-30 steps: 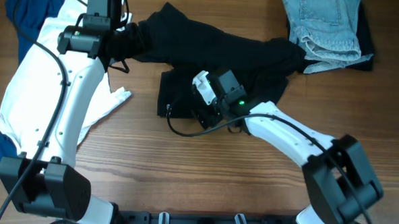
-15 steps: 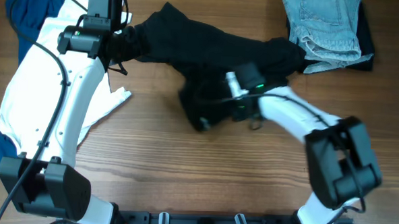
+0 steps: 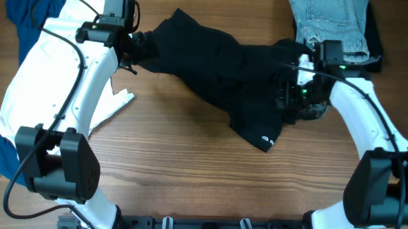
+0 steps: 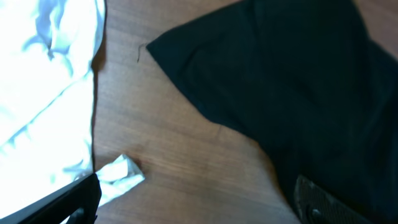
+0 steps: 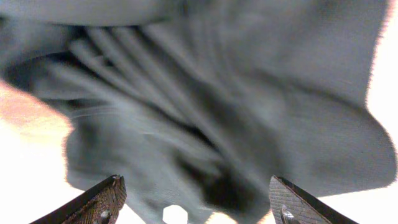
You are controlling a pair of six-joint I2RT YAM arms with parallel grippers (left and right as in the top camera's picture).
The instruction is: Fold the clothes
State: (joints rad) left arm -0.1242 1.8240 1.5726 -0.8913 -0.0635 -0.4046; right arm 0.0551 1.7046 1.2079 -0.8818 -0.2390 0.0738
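While rumpled, one black garment [image 3: 220,67], folded jeans [image 3: 332,23]

Black garment [image 3: 227,67]: you see it crumpled, sprawled mid-scene.
Denim [image 3: 329,20]: folded, far right.
White garment [image 3: 33,72]: rumpled, left, overlapping blue cloth [image 3: 26,3].

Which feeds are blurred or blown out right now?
Right wrist: motion-smeared, black garment washed out to grey, table glaring white. Left wrist: slightly soft, white garment overexposed. Overhead: sharp, evenly lit.

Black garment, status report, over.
Left fingers open at black garment edge. Right fingers open over it. Garment crumpled, unfolded. Jeans close by.
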